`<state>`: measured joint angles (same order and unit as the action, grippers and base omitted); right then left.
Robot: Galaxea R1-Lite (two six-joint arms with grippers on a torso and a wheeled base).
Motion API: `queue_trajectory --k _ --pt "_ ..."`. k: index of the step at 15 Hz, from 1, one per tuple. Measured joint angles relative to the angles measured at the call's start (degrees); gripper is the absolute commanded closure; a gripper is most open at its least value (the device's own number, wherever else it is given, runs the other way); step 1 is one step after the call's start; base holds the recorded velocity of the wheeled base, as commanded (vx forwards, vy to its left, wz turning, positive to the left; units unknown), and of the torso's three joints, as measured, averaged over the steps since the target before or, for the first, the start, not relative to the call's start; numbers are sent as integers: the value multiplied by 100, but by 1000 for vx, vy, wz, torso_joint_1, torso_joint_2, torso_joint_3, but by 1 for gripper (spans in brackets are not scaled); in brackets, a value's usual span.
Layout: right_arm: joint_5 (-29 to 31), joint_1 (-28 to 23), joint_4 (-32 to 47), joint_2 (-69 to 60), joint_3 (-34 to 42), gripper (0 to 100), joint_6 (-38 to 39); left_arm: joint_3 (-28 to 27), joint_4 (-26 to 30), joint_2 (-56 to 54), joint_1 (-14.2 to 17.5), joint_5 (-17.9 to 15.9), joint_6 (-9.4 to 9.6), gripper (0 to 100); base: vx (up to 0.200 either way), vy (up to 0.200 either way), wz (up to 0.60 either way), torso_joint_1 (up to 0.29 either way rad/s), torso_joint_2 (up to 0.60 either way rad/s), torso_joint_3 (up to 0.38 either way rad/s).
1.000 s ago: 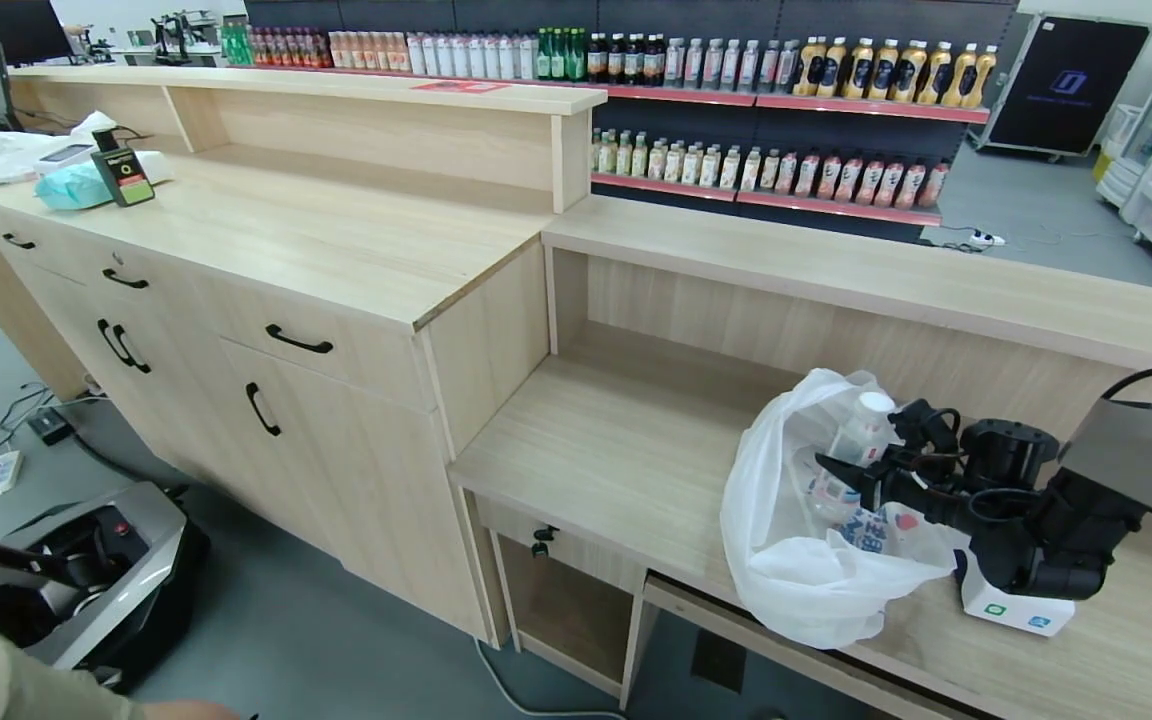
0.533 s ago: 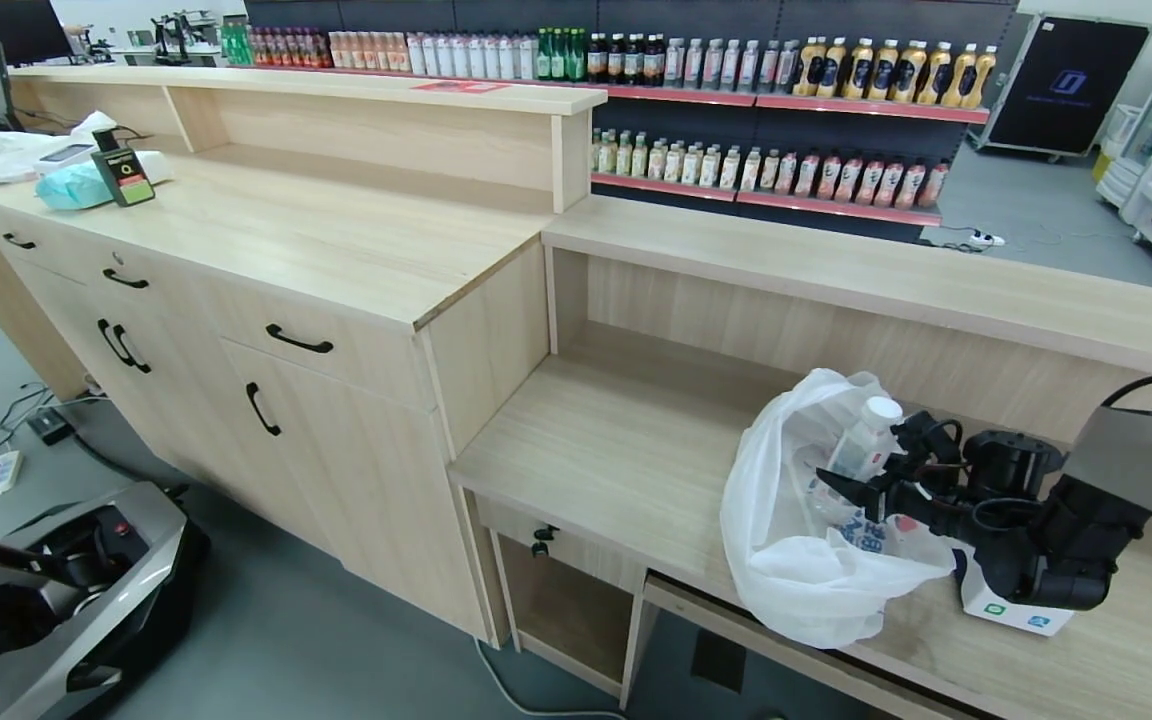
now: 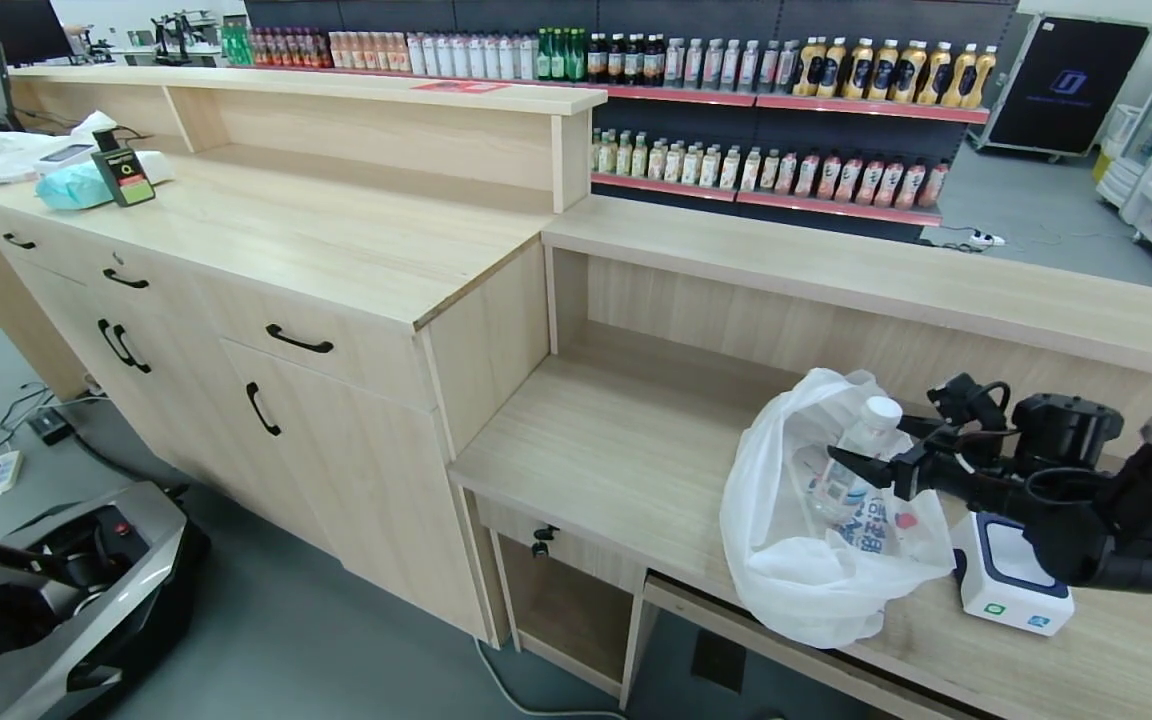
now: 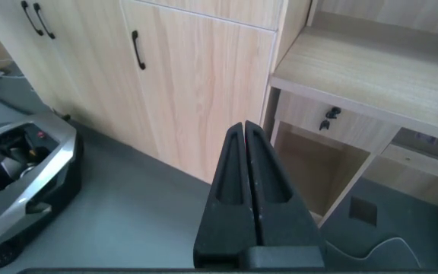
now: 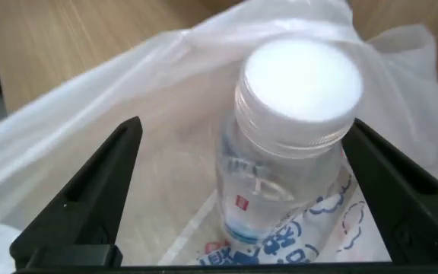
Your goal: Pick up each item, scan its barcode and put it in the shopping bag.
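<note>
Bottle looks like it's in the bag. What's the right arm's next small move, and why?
Probably draw the right gripper straight back out of the shopping bag. Its jaws stand open on either side of the bottle, which already sits inside the bag, apparently released.

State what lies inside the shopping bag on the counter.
A clear bottle with a white cap sits inside the shopping bag, beside a blue-printed packet. Anything beneath them is covered.

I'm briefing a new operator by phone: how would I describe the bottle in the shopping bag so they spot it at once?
On the lower wooden counter to the robot's right lies a white plastic shopping bag. In its open mouth sits a clear bottle. Its white screw cap sets it apart from the flat printed packet beside it.
</note>
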<state>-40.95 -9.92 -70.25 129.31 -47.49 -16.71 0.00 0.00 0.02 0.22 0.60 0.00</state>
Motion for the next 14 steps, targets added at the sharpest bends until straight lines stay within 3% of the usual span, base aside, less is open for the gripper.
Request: queue_trajectory --k 5,8,11,14 --pt "-22 -407 1748 -2660 712 0 -50 0 0 0 2 0 0 100 0 0 0 0 0 0" --pt "382 -1535 2493 -4053 1020 0 -213 0 0 -2 0 -2 0 100 0 0 -400 0 0 2" --pt "2582 -2199 3065 -4723 1101 0 -263 0 0 0 5 0 0 100 0 0 -600 2 1 4" --pt "5016 -2453 3832 -4959 1048 0 112 0 0 -2 0 0 0 100 0 0 -600 7 6 2"
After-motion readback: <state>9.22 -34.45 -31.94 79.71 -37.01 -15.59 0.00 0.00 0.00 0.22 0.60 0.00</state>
